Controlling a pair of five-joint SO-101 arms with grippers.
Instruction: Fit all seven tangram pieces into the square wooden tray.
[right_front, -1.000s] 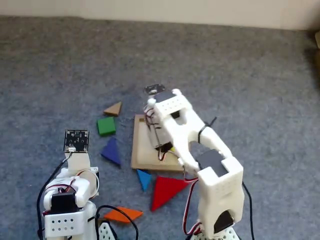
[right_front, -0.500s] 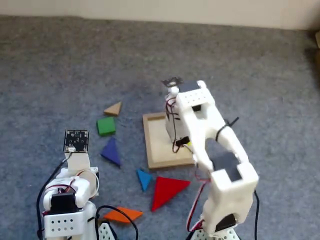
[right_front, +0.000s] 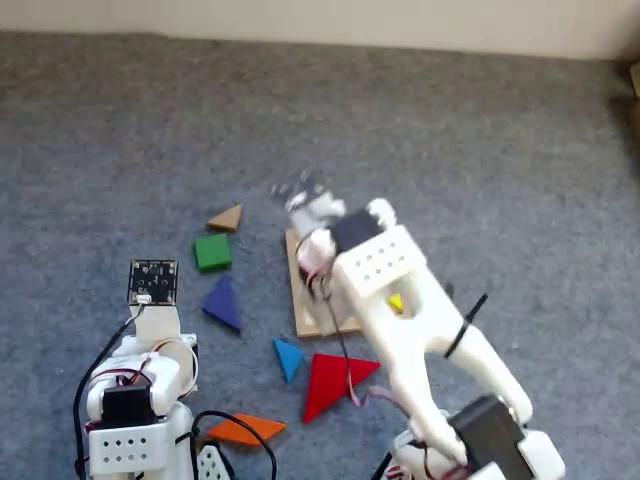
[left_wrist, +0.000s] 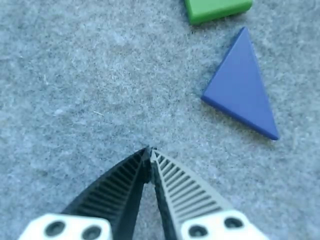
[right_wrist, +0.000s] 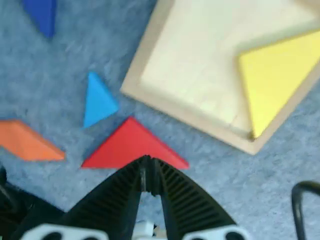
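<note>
The right gripper (right_wrist: 147, 167), fingers pressed together on nothing, hangs over the red triangle (right_wrist: 132, 147), likely lining up the next pick. The left gripper (left_wrist: 150, 152), fingers also pressed together and empty, sits low over the carpet (left_wrist: 75, 75) near the dark blue triangle (left_wrist: 242, 90), seemingly parked.

The square wooden tray (right_wrist: 190, 60) holds one piece, the yellow triangle (right_wrist: 275, 80), tucked into a corner, which leaves room. Six pieces lie outside it:
- red at the tray's 6 o'clock
- dark blue at 9
- orange parallelogram (right_front: 245, 430) far out at 7
- green square (right_front: 212, 252) at 10
- light blue triangle (right_front: 288, 358) close at 7
- tan triangle (right_front: 228, 218) at 10
</note>
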